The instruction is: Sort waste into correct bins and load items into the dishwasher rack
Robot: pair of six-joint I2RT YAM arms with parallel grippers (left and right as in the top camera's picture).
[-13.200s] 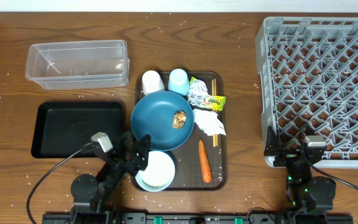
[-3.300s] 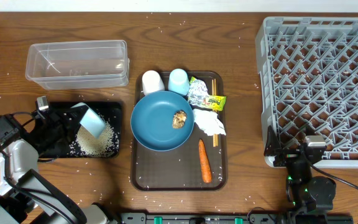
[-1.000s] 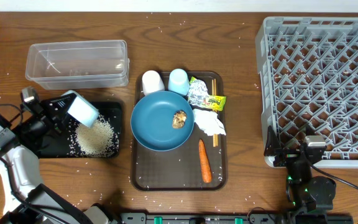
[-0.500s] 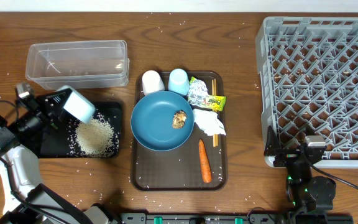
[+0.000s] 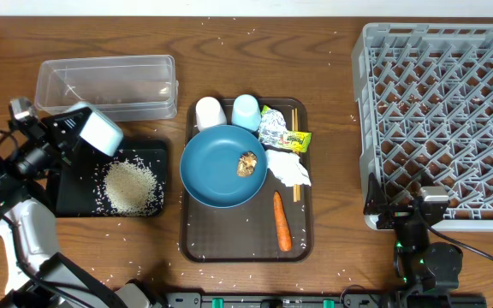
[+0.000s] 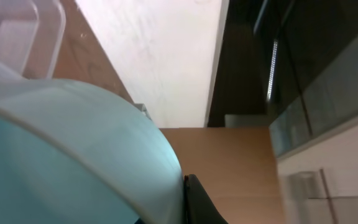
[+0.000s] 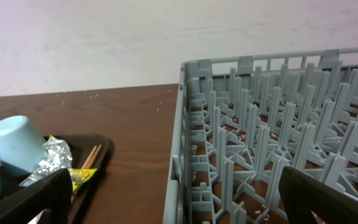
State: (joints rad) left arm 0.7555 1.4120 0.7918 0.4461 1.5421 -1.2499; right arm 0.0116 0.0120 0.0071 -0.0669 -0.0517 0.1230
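Overhead, the left gripper [image 5: 74, 131] is closed on the rim of the small white bowl [image 5: 99, 133], holding it tilted above the far left corner of the shallow black tray [image 5: 75, 201], just near of the clear tub [image 5: 105, 84]. White rice grains [image 5: 131, 184] lie heaped on the black tray. On the brown serving tray [image 5: 202, 246] sit the dark-blue dish [image 5: 216, 175] with the brown food lump [image 5: 246, 163], white cup [image 5: 210, 112], light-blue cup [image 5: 246, 111], foil ball [image 5: 274, 128], yellow-green packet [image 5: 296, 139], tissue [image 5: 289, 168], chopsticks [image 5: 294, 115] and carrot [image 5: 282, 221]. The right gripper [image 5: 406, 208] rests by the near edge of the grey rack [image 5: 439, 120], its fingers spread wide with nothing between them.
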